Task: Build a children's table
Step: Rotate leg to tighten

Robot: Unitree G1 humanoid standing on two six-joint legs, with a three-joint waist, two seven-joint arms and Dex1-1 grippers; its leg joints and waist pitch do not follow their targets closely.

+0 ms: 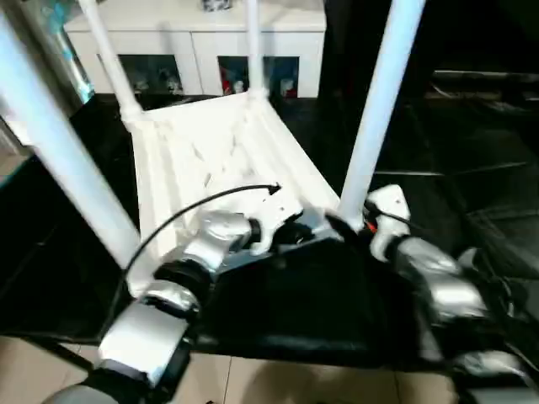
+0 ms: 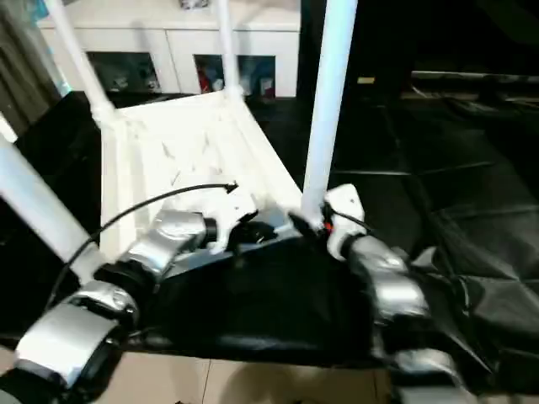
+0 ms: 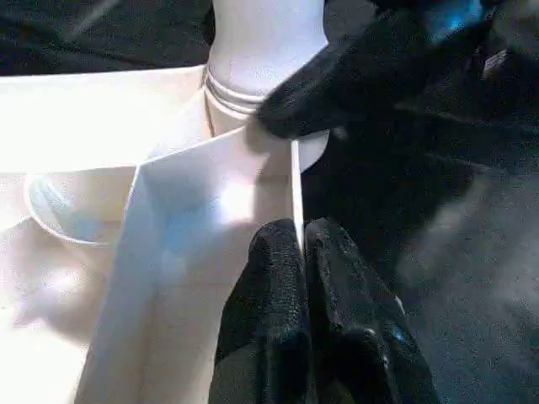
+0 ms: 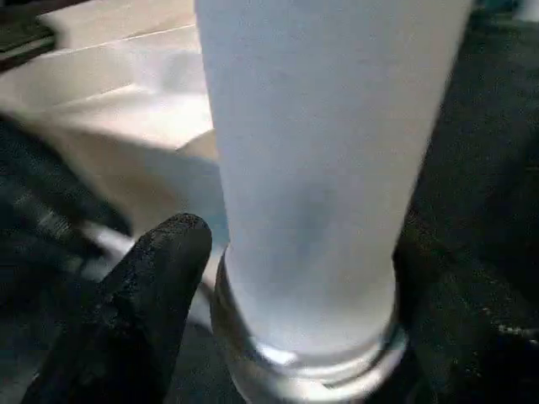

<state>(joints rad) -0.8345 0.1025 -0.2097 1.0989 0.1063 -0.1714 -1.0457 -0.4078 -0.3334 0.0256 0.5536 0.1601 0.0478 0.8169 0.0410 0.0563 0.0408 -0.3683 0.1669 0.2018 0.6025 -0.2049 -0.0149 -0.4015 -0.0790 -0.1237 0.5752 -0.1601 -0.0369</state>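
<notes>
**Four legs standing, last one under the claw**

The children's table (image 1: 210, 160) lies upside down on the black bench (image 1: 320, 295), all four legs upright in their corner sockets. The left claw (image 3: 296, 252) is pinched onto the top's rim. The right claw (image 4: 286, 278) straddles the near right leg (image 1: 379, 109), jaws apart. Judged nearly built; seating and flipping remain.

Dim room, soft motion blur, glare on white plastic

Left gripper (image 3: 301, 252) pinched closed; right gripper (image 4: 295, 286) fingers spread apart.
</notes>
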